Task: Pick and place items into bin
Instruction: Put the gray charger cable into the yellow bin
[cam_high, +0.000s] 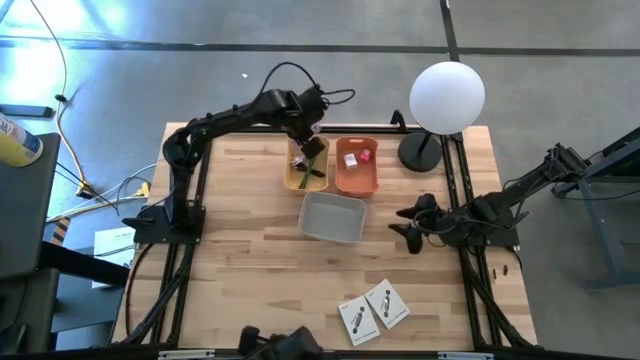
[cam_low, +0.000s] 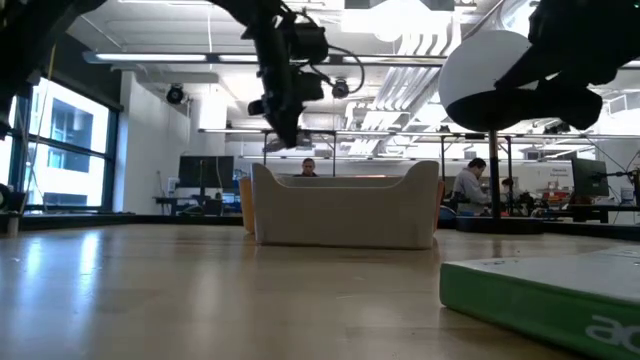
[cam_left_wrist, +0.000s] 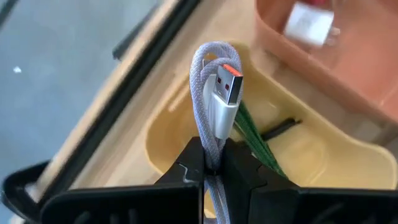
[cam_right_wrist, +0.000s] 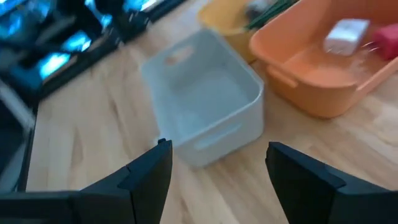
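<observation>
Grey braided USB cable (cam_left_wrist: 214, 93), doubled, plug pointing away from the clamping left gripper (cam_left_wrist: 213, 163), above yellow plastic bin (cam_left_wrist: 311, 155); right gripper (cam_right_wrist: 214, 163) wide, empty.

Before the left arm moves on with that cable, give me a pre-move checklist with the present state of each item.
1. Left gripper shut on the looped grey braided USB cable: ok.
2. Cable lifted clear of the yellow plastic bin under it: ok; a bundle of thin green strands lies in that bin.
3. Grey plastic bin free of items: ok, nothing shows inside in the right wrist view.
4. Right gripper open and holding nothing, waiting beside the grey bin: ok.
5. Two white flat packets still on the wooden table at its near edge: not ok, not binned.
6. Firmness of the grip on the cable: cannot tell.
</observation>
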